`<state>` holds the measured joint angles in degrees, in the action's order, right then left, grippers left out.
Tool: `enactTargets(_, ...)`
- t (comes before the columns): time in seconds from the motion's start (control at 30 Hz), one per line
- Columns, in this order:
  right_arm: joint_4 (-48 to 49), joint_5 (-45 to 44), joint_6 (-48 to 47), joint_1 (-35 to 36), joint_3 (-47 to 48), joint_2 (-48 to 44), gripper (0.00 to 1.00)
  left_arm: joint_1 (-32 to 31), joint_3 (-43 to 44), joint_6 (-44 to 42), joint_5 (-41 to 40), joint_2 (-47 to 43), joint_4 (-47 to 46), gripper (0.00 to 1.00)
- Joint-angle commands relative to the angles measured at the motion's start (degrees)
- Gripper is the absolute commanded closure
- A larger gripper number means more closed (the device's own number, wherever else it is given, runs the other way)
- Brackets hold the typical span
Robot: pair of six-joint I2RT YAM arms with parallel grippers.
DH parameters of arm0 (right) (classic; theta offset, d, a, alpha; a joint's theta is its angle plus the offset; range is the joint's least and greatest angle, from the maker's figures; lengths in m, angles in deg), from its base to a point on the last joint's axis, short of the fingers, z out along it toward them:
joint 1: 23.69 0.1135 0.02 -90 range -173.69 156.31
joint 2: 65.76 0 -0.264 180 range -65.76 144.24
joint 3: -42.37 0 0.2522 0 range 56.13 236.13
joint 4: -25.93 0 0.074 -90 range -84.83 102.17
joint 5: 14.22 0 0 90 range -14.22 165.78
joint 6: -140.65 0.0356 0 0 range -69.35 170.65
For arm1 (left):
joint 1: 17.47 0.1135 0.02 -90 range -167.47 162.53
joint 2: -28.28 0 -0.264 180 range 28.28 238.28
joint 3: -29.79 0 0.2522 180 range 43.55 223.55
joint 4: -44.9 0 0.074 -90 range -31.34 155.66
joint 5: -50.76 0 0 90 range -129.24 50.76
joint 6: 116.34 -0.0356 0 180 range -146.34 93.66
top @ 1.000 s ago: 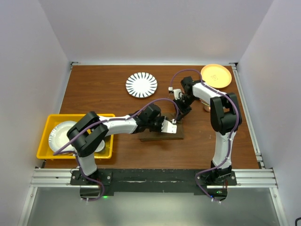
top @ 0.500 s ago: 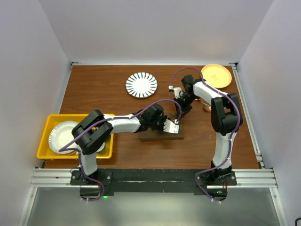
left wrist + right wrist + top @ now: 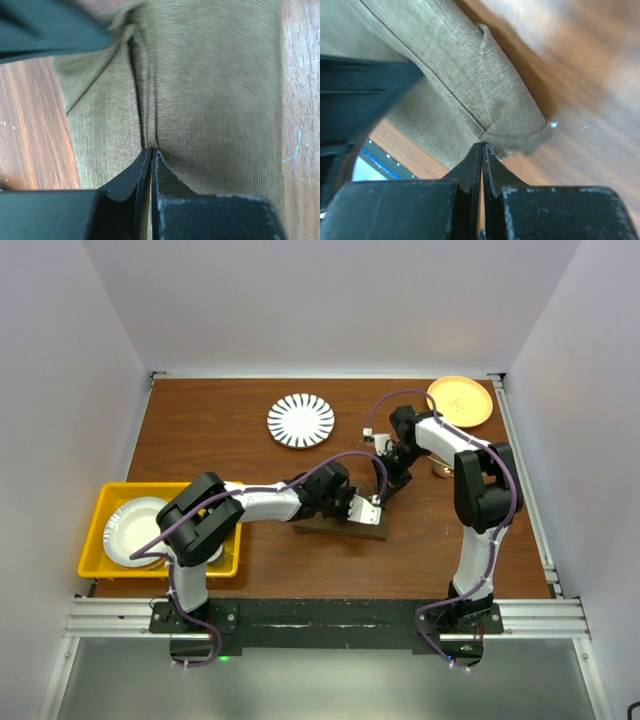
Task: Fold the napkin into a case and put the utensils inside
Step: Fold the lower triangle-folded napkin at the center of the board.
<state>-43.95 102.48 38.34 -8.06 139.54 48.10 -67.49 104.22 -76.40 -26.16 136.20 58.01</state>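
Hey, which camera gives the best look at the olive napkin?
Left wrist view: the napkin fills the frame, with its weave and the ridge pinched by the left gripper sharp. The right wrist view shows only one corner, nipped in the right gripper. The top view shows just a dark strip under the left gripper.

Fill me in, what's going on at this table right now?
Both arms are working the dark olive-brown cloth napkin, which lies folded into a broad rectangle on the wooden table. The left end effector is shut, pinching a crease in the cloth. The right end effector is shut on a folded corner of it. No utensils are visible in the cloth.
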Motion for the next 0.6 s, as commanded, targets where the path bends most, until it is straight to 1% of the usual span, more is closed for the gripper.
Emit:
enactTargets(0.0,0.3,-1.2,2.7,0.0,-3.3,0.9,1.00,-0.3,1.3,0.7,0.8,1.0,0.6,0.93)
enactTargets(0.07,1.2,-1.2,3.1,-0.1,-3.7,1.9,0.99,-0.3,1.3,0.9,0.7,1.1,0.5,0.94)
enactTargets(0.1,1.3,-0.9,3.8,-0.3,-3.6,2.3,0.97,-0.3,1.3,1.1,0.7,1.1,0.5,0.94)
enactTargets(0.23,0.0,-0.8,3.4,-0.6,-2.6,0.4,0.83,-0.3,0.9,1.6,1.0,0.7,0.6,0.94)
enactTargets(0.27,-0.4,-1.1,3.0,-1.0,-2.4,-0.6,0.77,-0.3,0.9,1.6,1.0,0.6,0.6,0.94)
enactTargets(0.3,-0.6,-1.6,2.7,-1.0,-2.4,-2.7,0.68,-0.3,0.7,1.7,1.1,0.5,0.6,0.94)
enactTargets(0.33,-0.5,-1.6,2.5,-1.5,-2.8,-4.2,0.63,-0.3,0.6,1.8,1.1,0.5,0.6,0.94)
enactTargets(0.37,0.0,-1.8,2.6,-1.7,-3.4,-5.7,0.51,-0.3,0.4,1.9,1.1,0.5,0.6,0.95)
enactTargets(0.4,0.6,-2.3,2.8,-1.8,-5.0,-8.6,0.47,-0.3,0.3,2.1,1.2,0.5,0.5,0.96)
enactTargets(0.5,4.8,-2.8,4.1,-1.8,-8.0,-12.1,0.45,-0.3,0.2,2.7,1.3,0.7,0.6,0.98)
enactTargets(0.57,5.9,-2.4,5.6,-1.8,-8.6,-11.9,0.45,-0.3,0.3,3.1,1.2,1.0,0.6,1.00)
